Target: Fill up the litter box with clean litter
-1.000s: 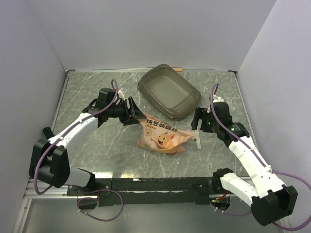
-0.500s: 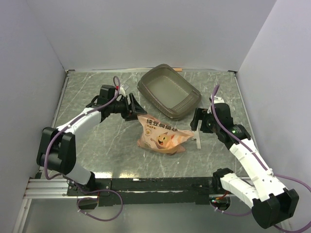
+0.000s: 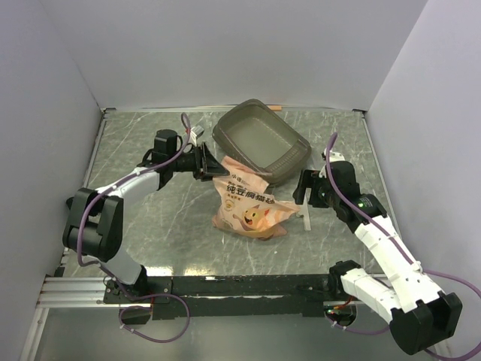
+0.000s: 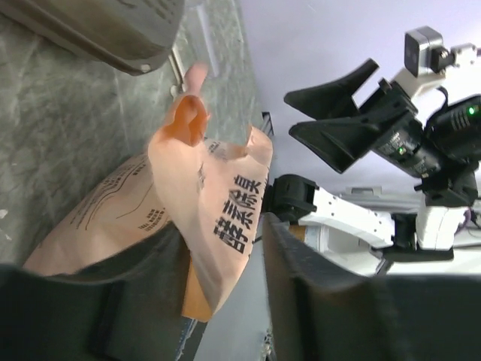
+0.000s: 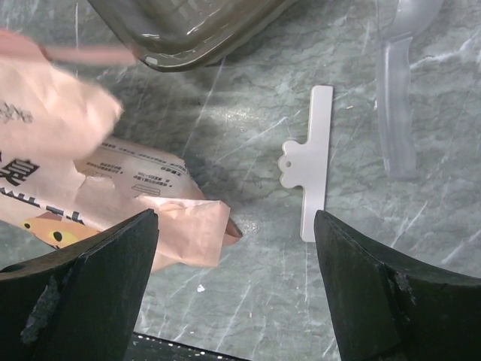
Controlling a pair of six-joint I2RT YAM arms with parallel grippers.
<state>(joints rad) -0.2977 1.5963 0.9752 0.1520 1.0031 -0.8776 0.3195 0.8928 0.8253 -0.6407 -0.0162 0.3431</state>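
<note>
The grey-brown litter box (image 3: 219,135) stands at the back of the table, and its wall shows in the left wrist view (image 4: 98,30) and the right wrist view (image 5: 195,30). An orange-pink printed bag (image 3: 248,207) lies in front of it. The bag's top flap (image 4: 203,173) stands up between the jaws of my left gripper (image 3: 207,162) (image 4: 225,241). The jaws are partly closed, and a gap shows beside one finger. My right gripper (image 3: 302,186) (image 5: 237,218) hangs open over the table beside the bag's lower corner (image 5: 203,226). The clean litter is hidden.
A white flat clip (image 5: 310,162) (image 3: 306,218) lies on the marble top right of the bag. A clear plastic scoop handle (image 5: 398,105) lies beyond it. Pale walls close in the table on three sides.
My left gripper has moved right to the bag's top, and its jaws have narrowed around the flap. The flap now stands higher, towards the litter box. The right arm has barely moved.
</note>
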